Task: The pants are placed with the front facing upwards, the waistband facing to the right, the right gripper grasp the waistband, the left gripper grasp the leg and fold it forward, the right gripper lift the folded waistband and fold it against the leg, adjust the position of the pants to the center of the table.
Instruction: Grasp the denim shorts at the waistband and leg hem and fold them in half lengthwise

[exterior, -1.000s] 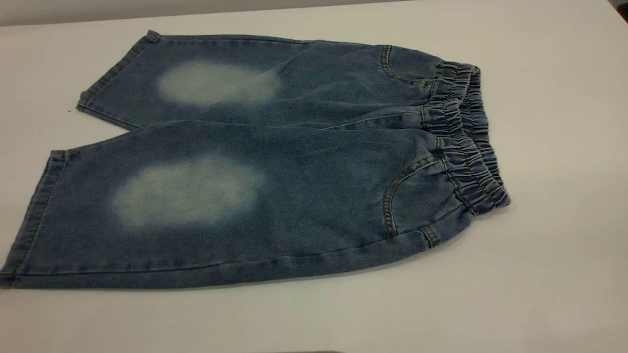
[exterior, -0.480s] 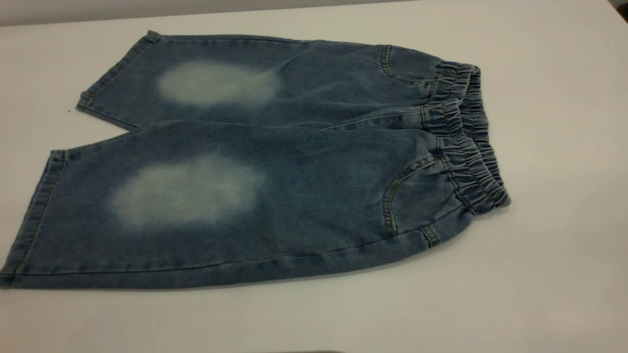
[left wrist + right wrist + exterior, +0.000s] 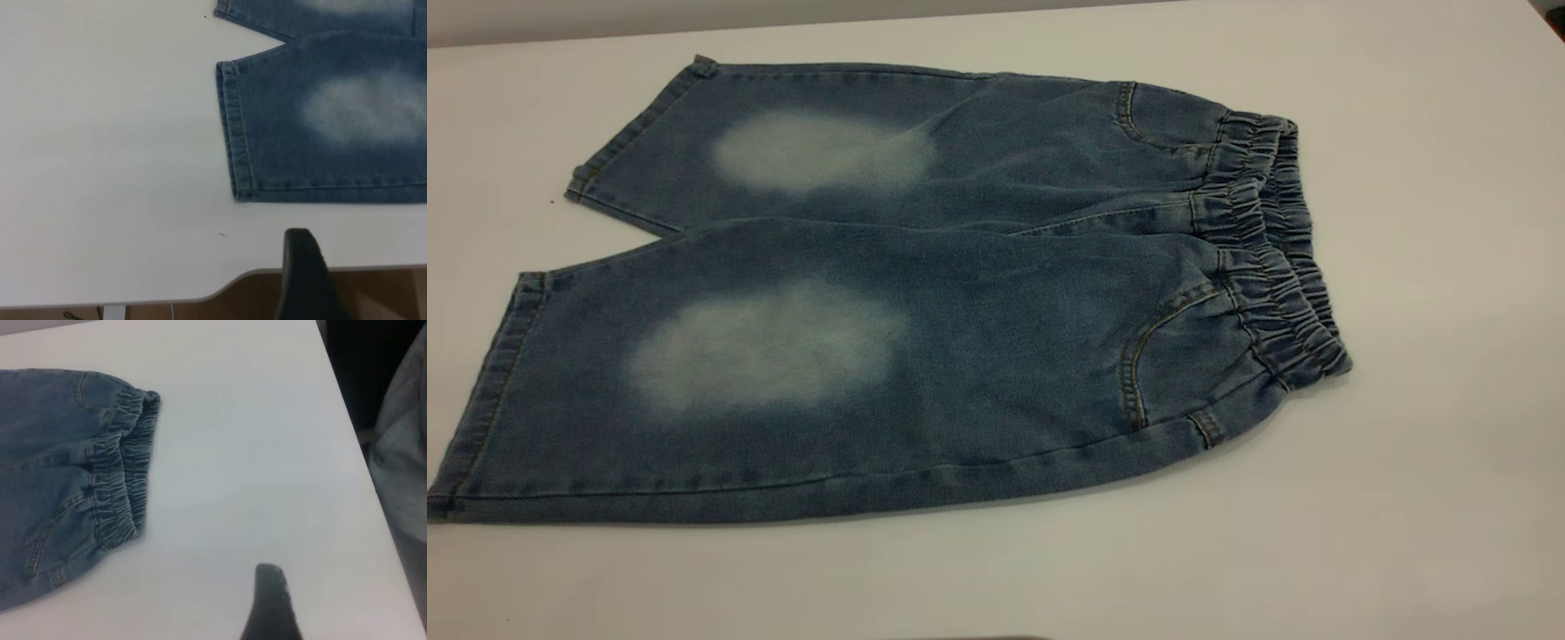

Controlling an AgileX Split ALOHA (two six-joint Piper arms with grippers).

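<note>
the pants (image 3: 925, 293) lie flat and face up on the table (image 3: 1432, 267), waistband (image 3: 1272, 258) toward 3 o'clock, both leg hems toward 9 o'clock. nothing is folded yet, so i judge the job is at its very start: reach in and take hold.

neither of my arms shows in the outside view. my right gripper (image 3: 270, 603) shows as one dark fingertip over bare table, well clear of the waistband; i can't tell whether it is spread or closed. the same goes for my left gripper (image 3: 303, 267), one dark tip near the table's edge, apart from the near leg's hem (image 3: 233, 127).

to do this well, i'd bring the right in low from 3 o'clock and pinch the ruffled band at its near end, through both layers. the left should catch the near hem corner likewise. then both should lift evenly, so the near leg folds squarely onto the far one without skewing the denim.
</note>
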